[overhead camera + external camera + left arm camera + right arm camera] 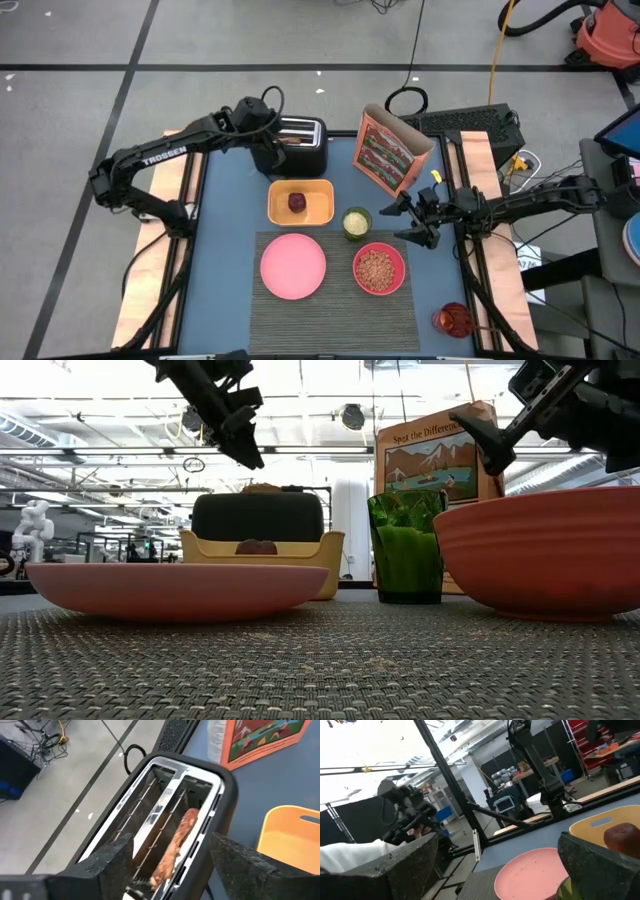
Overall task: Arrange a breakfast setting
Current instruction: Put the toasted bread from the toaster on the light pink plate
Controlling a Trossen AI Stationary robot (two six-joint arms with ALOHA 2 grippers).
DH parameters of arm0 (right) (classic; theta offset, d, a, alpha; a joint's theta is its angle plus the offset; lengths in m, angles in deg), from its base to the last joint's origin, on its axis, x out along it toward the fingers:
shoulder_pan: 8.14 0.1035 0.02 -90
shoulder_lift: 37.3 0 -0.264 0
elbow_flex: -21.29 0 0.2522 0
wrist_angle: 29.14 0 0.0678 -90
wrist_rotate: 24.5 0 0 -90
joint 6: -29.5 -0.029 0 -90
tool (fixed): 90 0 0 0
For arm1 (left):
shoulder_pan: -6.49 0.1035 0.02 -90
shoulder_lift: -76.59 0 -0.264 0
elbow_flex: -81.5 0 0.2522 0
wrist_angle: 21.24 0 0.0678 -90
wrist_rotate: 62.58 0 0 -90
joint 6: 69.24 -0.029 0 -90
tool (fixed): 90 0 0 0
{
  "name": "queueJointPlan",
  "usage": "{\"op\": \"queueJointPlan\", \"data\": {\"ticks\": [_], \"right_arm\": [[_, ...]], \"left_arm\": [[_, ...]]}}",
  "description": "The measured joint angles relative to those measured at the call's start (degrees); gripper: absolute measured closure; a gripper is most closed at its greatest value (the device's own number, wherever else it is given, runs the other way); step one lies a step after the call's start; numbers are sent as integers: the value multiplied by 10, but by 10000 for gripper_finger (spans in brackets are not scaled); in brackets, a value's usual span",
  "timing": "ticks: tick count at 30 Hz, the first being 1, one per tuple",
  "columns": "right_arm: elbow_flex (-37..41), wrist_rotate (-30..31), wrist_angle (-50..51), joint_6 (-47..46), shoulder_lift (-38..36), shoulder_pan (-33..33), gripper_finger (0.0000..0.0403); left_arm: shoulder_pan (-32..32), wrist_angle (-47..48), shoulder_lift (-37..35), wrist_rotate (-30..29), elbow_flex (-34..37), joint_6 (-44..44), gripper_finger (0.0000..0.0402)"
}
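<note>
A brown toast slice [176,845] stands on edge in one slot of a black toaster [302,146] at the far side of the table. My left gripper [172,865] is open above the toaster, a finger on either side of the toast, touching nothing; it also shows in the high view [268,140]. My right gripper [405,222] is open and empty, raised beside the green cup [356,222]. A pink plate [293,266] and a pink bowl [379,268] of cereal sit on the dark ribbed placemat [335,310]. A dark-red fruit [298,202] lies in a yellow tray [320,205]. The orange-red cereal box [390,150] stands at the back. What looks like a spoon handle sticks out of the red cup.
A red cup [452,320] stands at the table's near right corner. Wooden side rails [170,200] run along the left and right table edges. Cables and a large black box with a mesh grille lie behind the table.
</note>
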Motion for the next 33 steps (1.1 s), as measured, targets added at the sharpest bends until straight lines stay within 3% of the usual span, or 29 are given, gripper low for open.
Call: {"op": "queueJointPlan", "data": {"ticks": [6,14,27,33], "right_arm": [[0,0,-1,11,0,3,3],[0,1,-4,13,2,3,3],[0,1,-4,28,2,3,3],[0,1,-4,28,2,3,3]], "left_arm": [[10,2,25,12,0,-7,166],[9,-5,63,15,0,-13,168],[13,-15,66,14,0,-16,169],[13,-15,66,16,0,-16,218]]}}
